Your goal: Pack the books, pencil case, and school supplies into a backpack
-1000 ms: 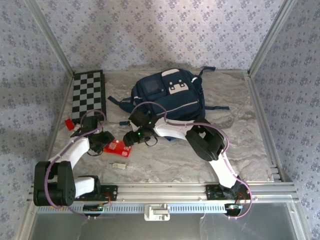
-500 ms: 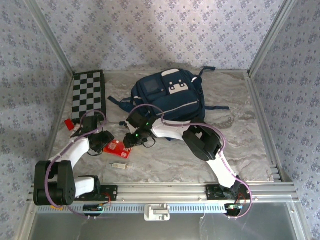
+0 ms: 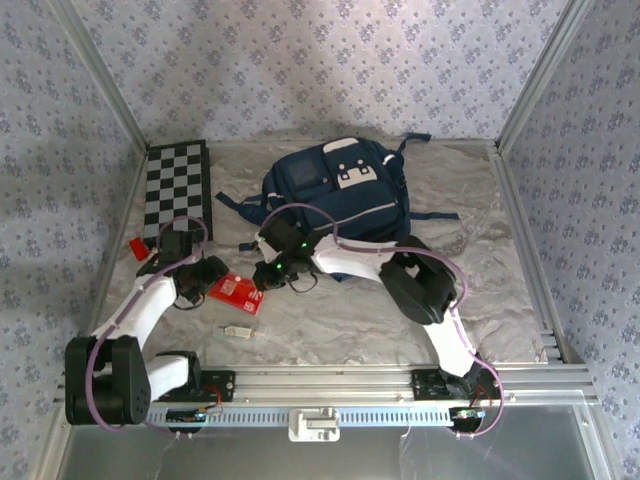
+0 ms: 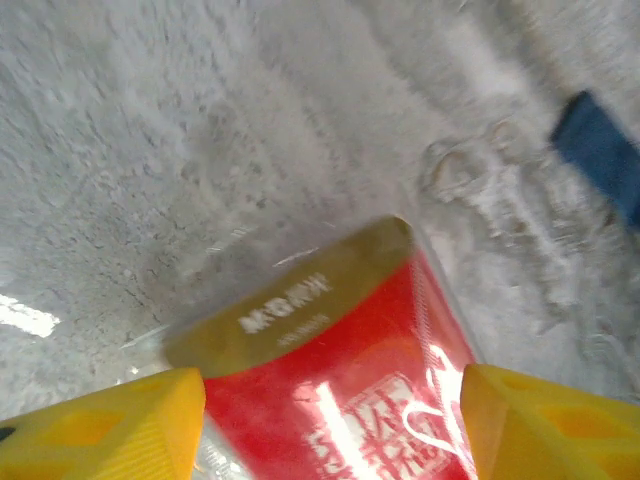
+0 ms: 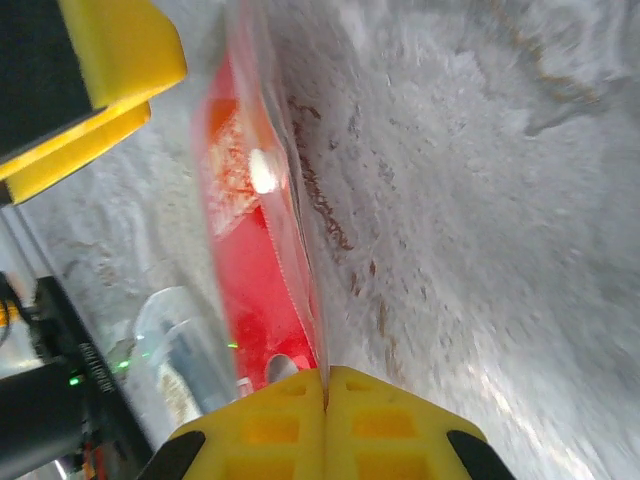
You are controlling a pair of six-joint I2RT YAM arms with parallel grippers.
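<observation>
**Red pencil case tilted up, backpack behind**

We see the navy backpack lying flat, front pocket upward. Nearer us, the printed pouch tilts, one edge pinched in the right gripper. The small pale stick lies apart, nearer still.

Both arms reach low, left of the table's centre — left gripper agape, right gripper pinching the pencil case.

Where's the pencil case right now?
Top view, left of centre: the pencil case sits between the left gripper and right gripper, in front of the backpack.
</observation>
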